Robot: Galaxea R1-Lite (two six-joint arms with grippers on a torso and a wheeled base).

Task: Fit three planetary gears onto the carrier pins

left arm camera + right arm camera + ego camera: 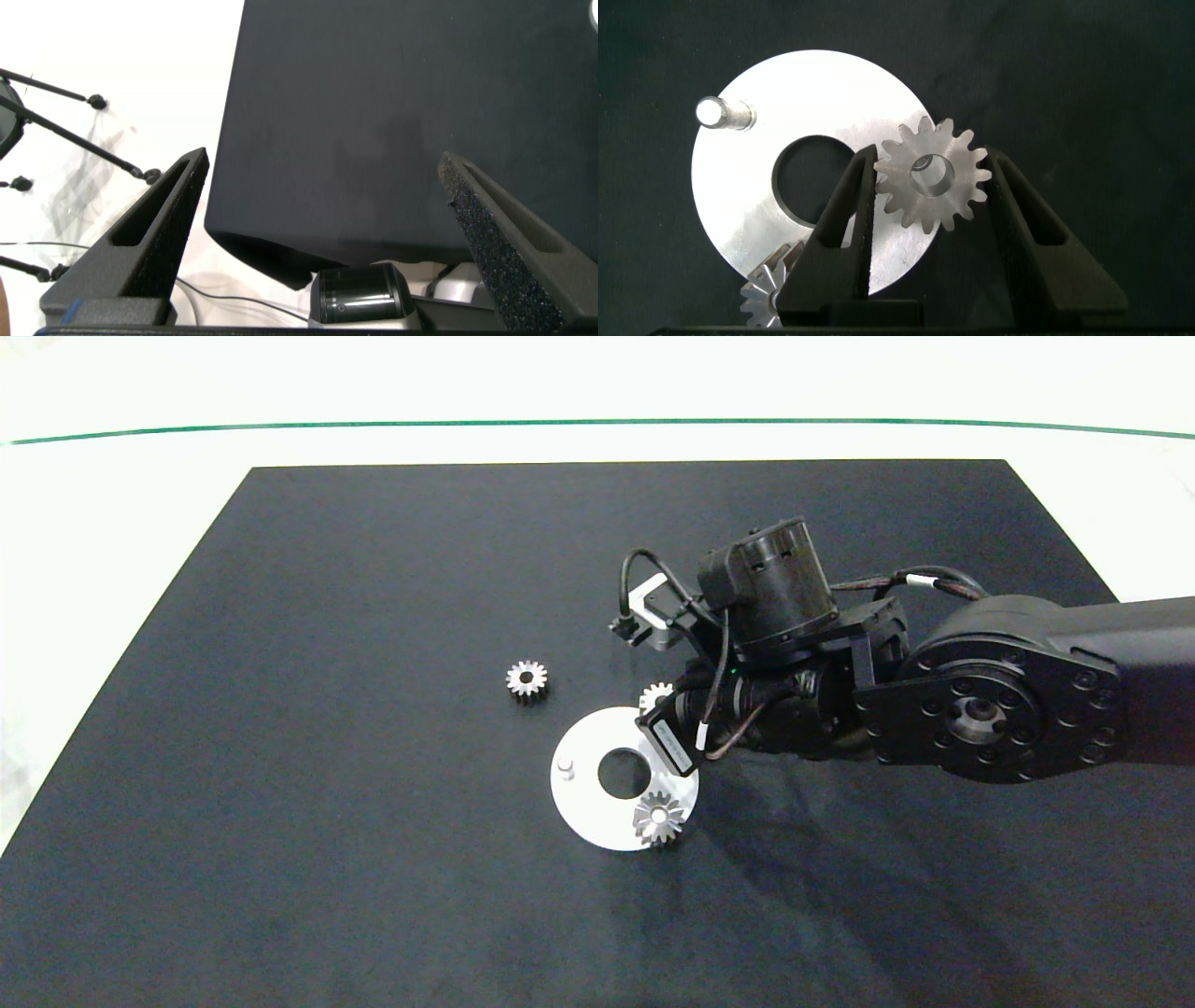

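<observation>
Right wrist view: toothed silvery gear [931, 182] between hand's [931, 201] grey fingers.

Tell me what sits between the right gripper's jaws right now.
A planetary gear sits between the right gripper jaws, over the white disc's edge, seen in the right wrist view.

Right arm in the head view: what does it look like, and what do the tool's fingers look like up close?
The right arm is matte black, with a round joint plate ringed by bolts, a cylindrical black housing on top and black cables bearing white tags looping round the wrist. A small silver bracket sits beside it. The right tool has two dark grey wedge-shaped fingers with ridged inner faces.
</observation>
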